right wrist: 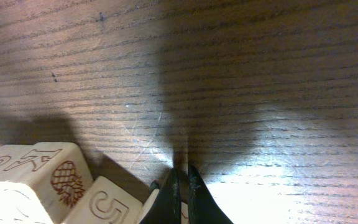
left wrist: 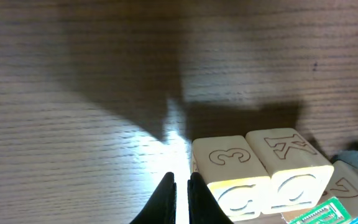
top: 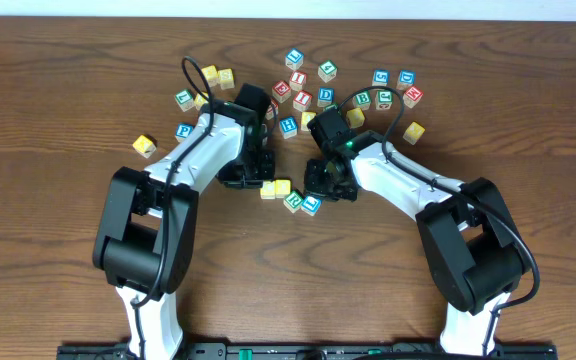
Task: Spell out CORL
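Overhead view: the CORL row lies on the bench (top: 68, 80) between the two arms.
Row order: two yellow cubes (top: 276, 189) touching, then the R cube (top: 294, 200), then the L cube (top: 311, 205), slanting a little toward the robot.
Left pincer (left wrist: 180, 190): jaws pressed together, holding nothing, tips just beside the yellow cubes.
Right pincer (right wrist: 182, 183): also closed and empty, low over bare wood.
Other cubes (top: 368, 90): scattered behind the row.

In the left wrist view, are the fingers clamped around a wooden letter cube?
No, the left fingers are shut on nothing, just beside the pale wooden cube carved with a 3.
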Motion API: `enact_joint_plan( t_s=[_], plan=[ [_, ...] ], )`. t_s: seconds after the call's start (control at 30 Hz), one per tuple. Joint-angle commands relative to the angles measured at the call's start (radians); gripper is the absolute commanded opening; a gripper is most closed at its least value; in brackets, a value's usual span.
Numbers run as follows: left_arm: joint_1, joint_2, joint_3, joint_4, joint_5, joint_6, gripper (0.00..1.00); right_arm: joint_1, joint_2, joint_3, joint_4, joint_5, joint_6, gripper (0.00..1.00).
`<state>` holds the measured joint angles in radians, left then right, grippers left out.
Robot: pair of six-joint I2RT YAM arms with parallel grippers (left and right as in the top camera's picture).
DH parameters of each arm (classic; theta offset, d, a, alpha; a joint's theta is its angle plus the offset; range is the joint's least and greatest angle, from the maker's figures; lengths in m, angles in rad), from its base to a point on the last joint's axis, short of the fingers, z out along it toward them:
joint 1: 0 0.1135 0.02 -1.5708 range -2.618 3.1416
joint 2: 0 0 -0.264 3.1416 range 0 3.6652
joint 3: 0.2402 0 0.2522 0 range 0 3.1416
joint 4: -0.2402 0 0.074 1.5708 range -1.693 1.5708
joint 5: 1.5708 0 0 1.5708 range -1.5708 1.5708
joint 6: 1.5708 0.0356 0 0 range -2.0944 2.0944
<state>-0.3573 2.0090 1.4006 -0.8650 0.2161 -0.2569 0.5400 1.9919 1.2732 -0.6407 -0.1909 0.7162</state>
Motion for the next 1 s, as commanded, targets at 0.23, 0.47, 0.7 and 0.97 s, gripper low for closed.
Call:
enact_joint_plan(
  t_s=[0.23,0.47,0.7,0.97],
  plan=[
    [0.035,0.000,0.004,-0.009,-0.010,0.018,0.08,-0.045,-0.012,0.010,0.006,0.002,-0.003,0.01],
    [0.088,-0.090,0.034,-0.013,-0.161,0.040,0.08,-0.054,-0.086,0.061,0.009,0.000,-0.153,0.01],
    [0.222,-0.259,0.063,0.024,-0.184,0.039,0.09,0.025,-0.131,0.070,-0.007,-0.074,-0.330,0.01],
    [0.370,-0.290,0.062,0.029,-0.183,0.039,0.09,0.130,-0.107,0.069,-0.109,-0.069,-0.332,0.01]
  ],
)
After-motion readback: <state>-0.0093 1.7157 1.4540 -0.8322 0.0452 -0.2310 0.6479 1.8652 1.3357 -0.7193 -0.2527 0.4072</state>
